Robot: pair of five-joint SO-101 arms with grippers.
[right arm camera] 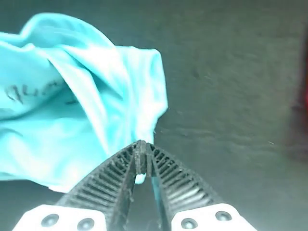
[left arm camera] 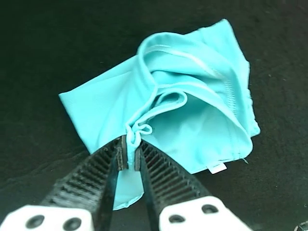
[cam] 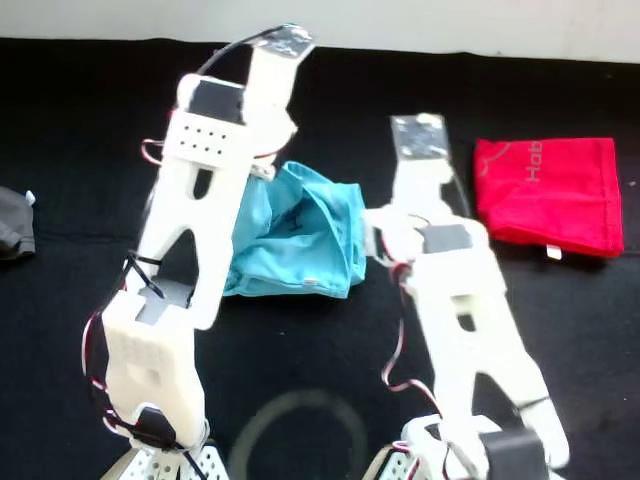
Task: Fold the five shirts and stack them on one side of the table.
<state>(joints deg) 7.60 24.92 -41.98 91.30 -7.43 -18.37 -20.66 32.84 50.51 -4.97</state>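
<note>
Where the black table (cam: pixel 80 120) reaches its left edge: a dark grey cloth (cam: pixel 12 222) lies bunched, well apart from both arms.
Left gripper (left arm camera: pixel 130 144): closed, its ribbed black jaws pinching a narrow fold of the turquoise shirt (left arm camera: pixel 192 110).
Left hold: the pinched fold stands up between the fingertips, and a flap of the same fabric hangs down between the jaws. In the high view this arm stands over the shirt's left part.
Turquoise shirt: it sits near the middle of the table between the two arms. It is crumpled and gathered in loose folds, not flat. A small white tag (left arm camera: pixel 218 168) shows at one hem.
Right gripper (right arm camera: pixel 143 149): closed, its tips meeting on the shirt's edge, with a sliver of turquoise cloth showing between the jaws.
Right hold: in the high view it sits at the shirt's right edge, opposite the left gripper's hold.
Red shirt (cam: pixel 548 195): folded into a flat rectangle at the table's far right, well apart from the turquoise shirt and from both grippers.
</note>
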